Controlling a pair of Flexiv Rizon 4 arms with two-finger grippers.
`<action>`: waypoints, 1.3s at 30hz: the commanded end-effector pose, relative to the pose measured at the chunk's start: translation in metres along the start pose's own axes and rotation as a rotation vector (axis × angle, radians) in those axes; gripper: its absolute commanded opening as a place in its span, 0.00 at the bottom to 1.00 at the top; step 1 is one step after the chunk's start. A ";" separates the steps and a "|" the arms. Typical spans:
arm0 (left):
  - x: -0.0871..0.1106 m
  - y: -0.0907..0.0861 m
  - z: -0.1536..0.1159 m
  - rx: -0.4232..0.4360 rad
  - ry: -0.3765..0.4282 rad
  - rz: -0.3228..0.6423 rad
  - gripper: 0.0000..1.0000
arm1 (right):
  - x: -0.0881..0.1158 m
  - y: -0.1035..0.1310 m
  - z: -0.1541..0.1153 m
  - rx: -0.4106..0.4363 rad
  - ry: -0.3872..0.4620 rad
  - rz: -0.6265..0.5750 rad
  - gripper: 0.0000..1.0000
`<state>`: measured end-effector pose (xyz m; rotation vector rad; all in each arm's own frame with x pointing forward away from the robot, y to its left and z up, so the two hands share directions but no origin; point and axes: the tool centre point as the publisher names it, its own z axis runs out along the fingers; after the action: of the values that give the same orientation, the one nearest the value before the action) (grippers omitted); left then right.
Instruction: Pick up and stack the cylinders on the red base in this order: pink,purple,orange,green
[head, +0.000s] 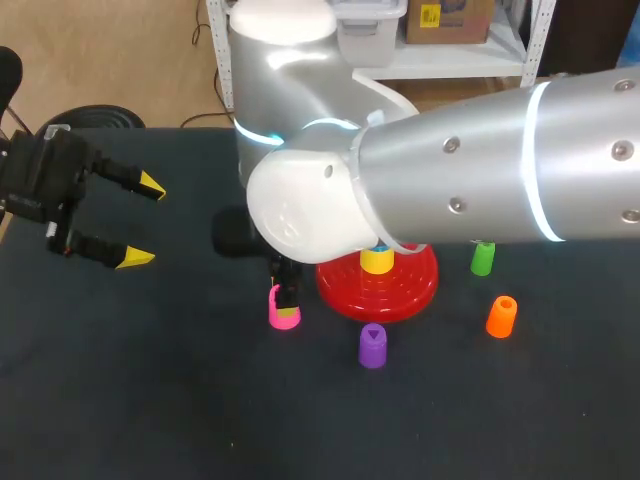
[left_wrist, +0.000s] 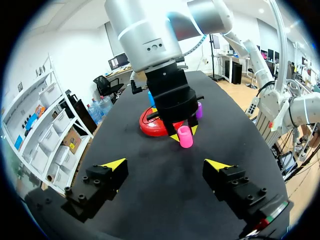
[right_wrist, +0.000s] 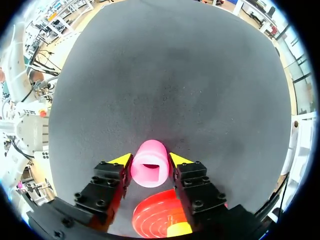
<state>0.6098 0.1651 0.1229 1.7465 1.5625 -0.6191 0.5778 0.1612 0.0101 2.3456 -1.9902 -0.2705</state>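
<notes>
1. Head view: the right arm (head: 480, 160) comes in from the right and reaches past the middle. The right fingers (head: 288, 288) are down at the pink cylinder (head: 284, 316). It stands on the dark counter (head: 150, 400), just beside the red base (head: 400, 290). The base's yellow peg (head: 377, 260) already carries a blue piece. The purple cylinder (head: 372, 345), orange cylinder (head: 501, 316) and green cylinder (head: 483, 258) stand apart around the base. The left fingers (head: 135, 258) are spread wide and empty, well away at the counter's left.

2. Left wrist view: this arm's own yellow tips stand far apart with nothing between them. Ahead, the right fingers straddle the pink cylinder low on its sides, in front of the base. I cannot tell whether its foot is on the counter or just clear of it.

3. Right wrist view: both fingers are closing on the pink cylinder from opposite sides, with its top facing the camera. That top has a square hole.
   - Judging by its look, it is a light, stiff, hollow plastic piece that will not crush.
   - The smooth curved wall could slip or roll between flat pads.
   - The best hold is across the middle of the wall.
   - It should stay upright, so that the hole can meet the peg squarely.
</notes>
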 end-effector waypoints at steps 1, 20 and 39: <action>0.001 0.000 0.000 -0.001 -0.003 0.003 1.00 | 0.001 0.001 0.001 -0.001 -0.001 0.002 0.00; 0.001 0.000 0.000 -0.001 -0.003 0.003 1.00 | 0.029 -0.009 -0.110 0.181 -0.043 0.038 0.00; 0.001 0.000 0.000 -0.001 -0.003 0.003 1.00 | 0.083 -0.024 -0.199 0.325 0.043 0.199 0.00</action>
<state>0.6098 0.1651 0.1229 1.7465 1.5624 -0.6191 0.6500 0.0729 0.1933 2.2655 -2.3585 0.1011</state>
